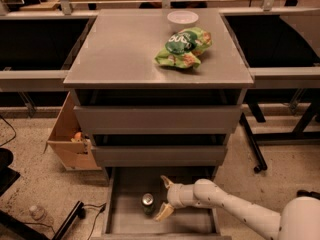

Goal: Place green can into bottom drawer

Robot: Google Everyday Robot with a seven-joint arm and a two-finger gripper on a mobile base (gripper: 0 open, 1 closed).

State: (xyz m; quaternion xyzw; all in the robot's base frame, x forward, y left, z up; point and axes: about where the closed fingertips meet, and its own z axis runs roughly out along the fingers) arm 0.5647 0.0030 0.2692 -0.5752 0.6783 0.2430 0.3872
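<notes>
Green can [147, 203] upright in bottom drawer [126, 222], pincer [165, 198] open.
Can stood on drawer floor, axis vertical, just beyond the spread fingertips toward the drawer's left wall, seemingly released.

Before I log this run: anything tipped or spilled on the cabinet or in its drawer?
Nothing stands out. The can stands upright in the bottom drawer, the open gripper beside it; bag and bowl sit on the cabinet.
</notes>
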